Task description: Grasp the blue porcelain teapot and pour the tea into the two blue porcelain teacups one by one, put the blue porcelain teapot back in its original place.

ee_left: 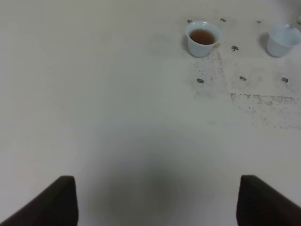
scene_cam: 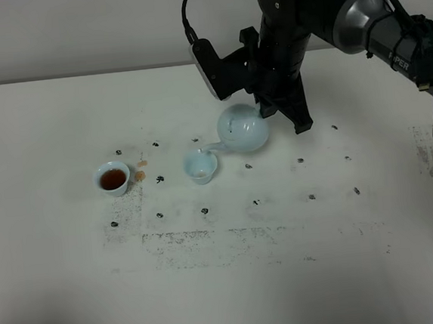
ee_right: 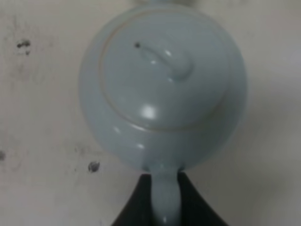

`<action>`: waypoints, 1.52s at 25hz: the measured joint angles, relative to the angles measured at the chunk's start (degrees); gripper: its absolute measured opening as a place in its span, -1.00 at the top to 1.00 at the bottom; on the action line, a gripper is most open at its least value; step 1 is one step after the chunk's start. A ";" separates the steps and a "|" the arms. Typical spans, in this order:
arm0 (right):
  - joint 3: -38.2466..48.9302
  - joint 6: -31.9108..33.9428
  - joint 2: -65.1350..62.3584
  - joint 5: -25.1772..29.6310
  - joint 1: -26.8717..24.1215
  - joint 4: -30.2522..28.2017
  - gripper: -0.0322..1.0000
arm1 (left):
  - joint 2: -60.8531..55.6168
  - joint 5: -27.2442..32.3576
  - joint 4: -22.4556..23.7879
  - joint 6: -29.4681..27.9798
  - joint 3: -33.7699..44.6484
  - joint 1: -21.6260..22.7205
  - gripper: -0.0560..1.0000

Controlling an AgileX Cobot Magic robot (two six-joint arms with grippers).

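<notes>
Left wrist view, nearest first: the left gripper (ee_left: 156, 181) hangs over the white table (ee_left: 117, 117), its dark fingers (ee_left: 61, 202) spread wide with nothing between them; farther off stands the cup with tea (ee_left: 203, 37); the other cup (ee_left: 283, 40) sits apart from it. Right wrist view: the right gripper (ee_right: 164, 178) is clamped on the handle (ee_right: 164, 205) of the teapot (ee_right: 160, 108); beyond that lies the knobbed lid (ee_right: 164, 70). Seen from the exterior high view, the spout (scene_cam: 212, 146) reaches just beside the other cup's rim; the cup with tea stands well apart.
</notes>
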 joint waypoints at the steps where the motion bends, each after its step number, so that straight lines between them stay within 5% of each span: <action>1: 0.00 0.00 0.00 -0.13 0.16 -0.70 0.87 | 0.00 0.00 0.00 0.00 0.00 0.00 -0.36; 26: 0.00 2.19 0.00 -2.78 5.28 -13.41 0.87 | 0.00 0.05 0.00 0.04 0.00 0.00 -0.36; 38: 0.00 2.86 0.00 -1.58 6.53 -14.86 0.87 | 0.00 0.05 0.00 0.04 0.00 0.00 -0.36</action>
